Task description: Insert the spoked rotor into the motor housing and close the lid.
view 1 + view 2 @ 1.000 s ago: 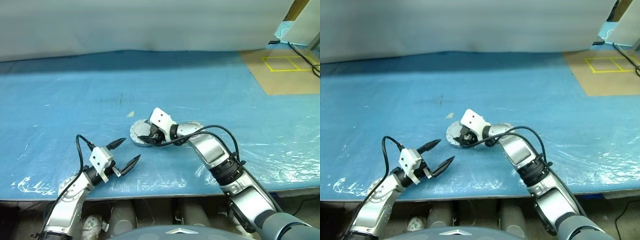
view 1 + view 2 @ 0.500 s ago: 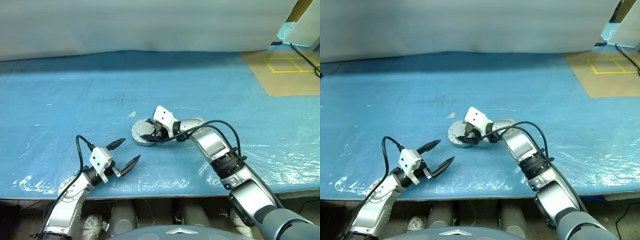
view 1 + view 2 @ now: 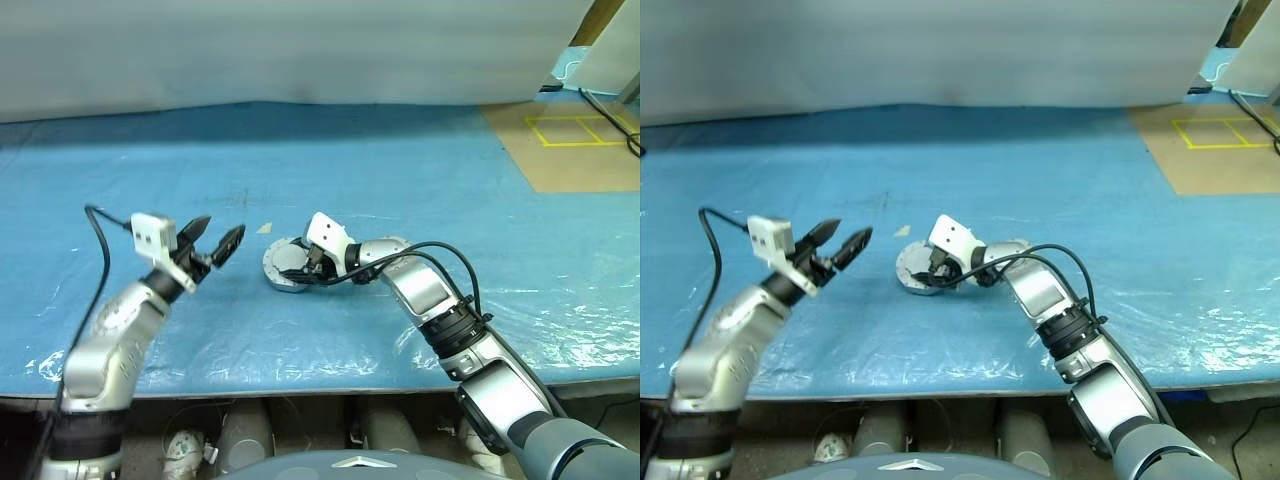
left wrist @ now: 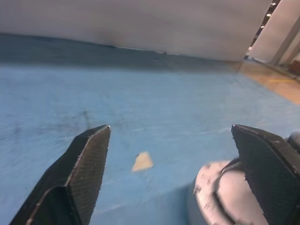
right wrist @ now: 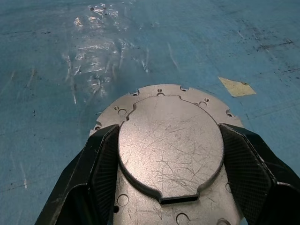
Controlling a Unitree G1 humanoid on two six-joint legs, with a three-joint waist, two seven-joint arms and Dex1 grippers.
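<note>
The motor housing [image 3: 284,268] sits mid-table as a round silver puck. The lid [image 5: 168,150], a silver disc with a notched edge, lies flat on top of it. My right gripper [image 5: 168,127] reaches in from the right, its two black fingers pressed against opposite sides of the lid's raised centre. My left gripper [image 3: 224,226] hovers above the table just left of the housing, open and empty, pointing toward it. The left wrist view shows the housing [image 4: 225,199] low beside one finger [image 4: 265,161]. The spoked rotor is hidden.
A small tan scrap [image 3: 262,228] lies on the blue cover [image 3: 420,180] just behind the housing. A brown board with yellow tape [image 3: 565,140] is at the far right. A pale sheet [image 3: 300,50] closes the back. The table's front edge [image 3: 330,392] is near.
My left arm has lifted from near the front edge and swung forward toward the housing, its wrist rolled. The right gripper has stayed on the lid.
</note>
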